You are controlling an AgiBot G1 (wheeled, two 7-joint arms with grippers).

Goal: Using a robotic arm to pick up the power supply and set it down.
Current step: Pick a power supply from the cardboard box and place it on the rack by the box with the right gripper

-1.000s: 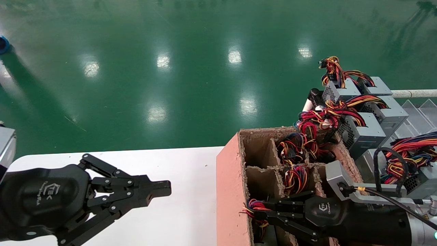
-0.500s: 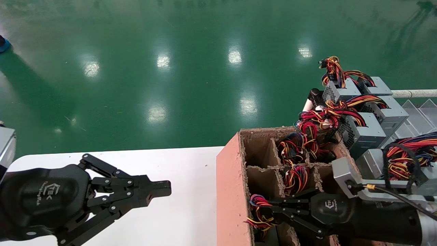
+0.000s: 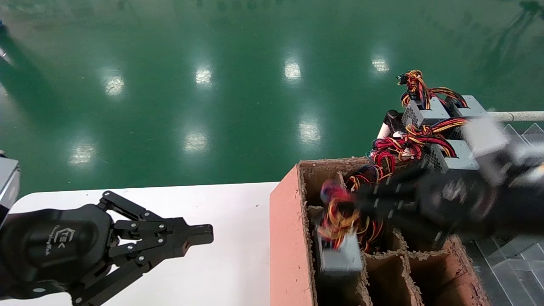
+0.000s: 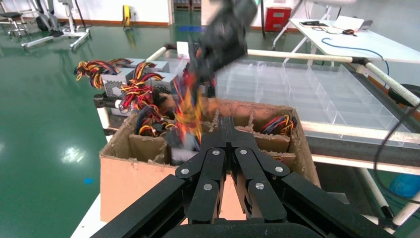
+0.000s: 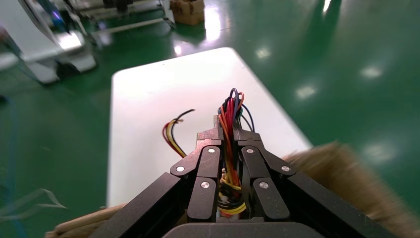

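Your right black pincer [image 3: 340,199] pinches the red, yellow and black wires, so the small silver-grey power supply [image 3: 340,257] hangs above the partitioned cardboard box [image 3: 287,238]; setting down remains. The left pincer [image 3: 199,235] rests pressed together over the white tabletop [image 3: 229,212]

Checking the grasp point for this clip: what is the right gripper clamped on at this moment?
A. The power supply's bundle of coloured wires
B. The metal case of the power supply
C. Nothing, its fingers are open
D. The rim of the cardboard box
A. In the right wrist view the right gripper has its fingers closed on the wire bundle, and the head view shows the power supply hanging below those wires over the cardboard box.
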